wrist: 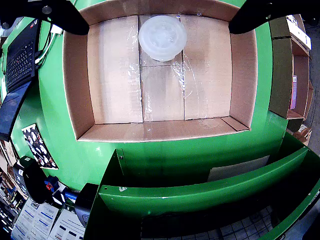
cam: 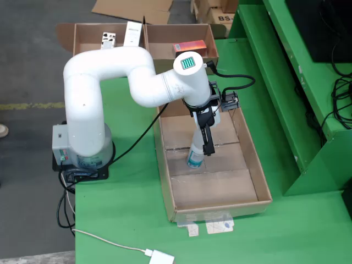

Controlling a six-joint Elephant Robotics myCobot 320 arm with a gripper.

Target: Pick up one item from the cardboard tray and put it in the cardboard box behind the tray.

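A clear plastic bottle with a teal label (cam: 194,155) stands in the long cardboard tray (cam: 258,170), a little tilted. In the wrist view it shows as a round white top (wrist: 162,37) near the tray's (wrist: 77,90) upper wall. My gripper (cam: 202,144) hangs over the bottle, with one black finger (cam: 208,142) beside it. In the wrist view the two dark fingers (wrist: 65,15) are spread wide at the top corners, apart from the bottle, so my gripper (wrist: 159,25) is open. Two cardboard boxes (cam: 212,47) stand behind the tray.
The left box (cam: 82,38) holds white packages (cam: 132,33). The right box holds an orange carton (cam: 190,48). A raised green shelf (cam: 286,82) runs along the tray's right side. A cable and white adapter (cam: 159,256) lie at the table's front.
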